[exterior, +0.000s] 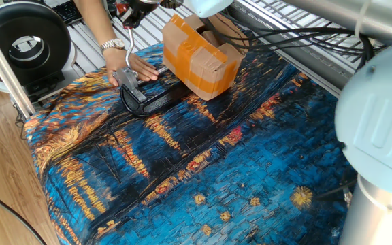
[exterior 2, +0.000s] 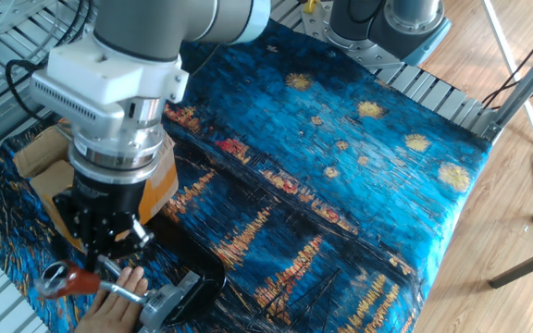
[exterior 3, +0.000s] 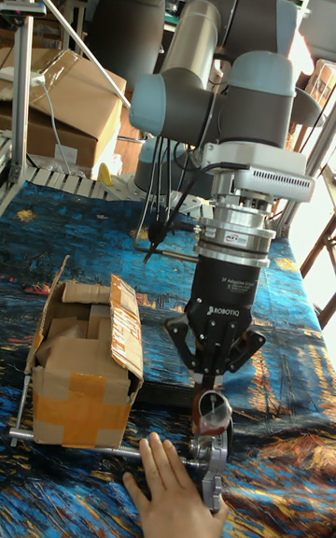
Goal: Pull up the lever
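The lever is a thin silver rod that rises from a silver bracket on a black curved base at the table's far left. It leans slightly past upright. Its red-brown knob shows low in the other fixed view, and the knob sits just under the fingertips in the tall view. My gripper points down with its fingers closed on the rod just behind the knob. The gripper looks shut in the tall view too. At the top edge of one fixed view, the gripper is mostly cut off.
A person's hand presses the bracket down on the blue painted cloth; the hand lies right below the gripper. An orange-taped cardboard box stands close beside the lever. Cables run along the table's far edge.
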Robot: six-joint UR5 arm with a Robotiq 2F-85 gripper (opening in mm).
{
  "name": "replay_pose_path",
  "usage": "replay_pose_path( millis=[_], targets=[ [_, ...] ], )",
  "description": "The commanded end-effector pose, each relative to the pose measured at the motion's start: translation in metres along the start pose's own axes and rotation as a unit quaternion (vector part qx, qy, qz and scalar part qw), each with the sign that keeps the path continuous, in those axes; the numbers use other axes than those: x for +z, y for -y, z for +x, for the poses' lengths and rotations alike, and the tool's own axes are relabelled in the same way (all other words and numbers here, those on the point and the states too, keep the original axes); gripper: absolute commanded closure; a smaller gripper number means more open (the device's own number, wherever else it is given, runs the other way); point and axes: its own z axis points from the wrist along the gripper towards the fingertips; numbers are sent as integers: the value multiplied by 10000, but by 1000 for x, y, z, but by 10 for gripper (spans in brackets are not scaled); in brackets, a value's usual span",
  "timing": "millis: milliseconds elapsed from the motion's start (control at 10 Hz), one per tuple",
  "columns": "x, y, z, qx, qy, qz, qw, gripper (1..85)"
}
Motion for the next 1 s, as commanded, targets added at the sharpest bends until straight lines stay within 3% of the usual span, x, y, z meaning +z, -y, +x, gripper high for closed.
replay_pose_path(
  millis=[0,400,600,700,900],
  targets=[
    [20,6,3,20,-18,54,10000,840],
    [32,8,10,95,-142,147,9997,840],
    [43,11,11,83,-100,224,9997,840],
    [43,11,10,93,-88,200,9997,840],
    [35,5,17,102,-247,78,9996,840]
  ],
)
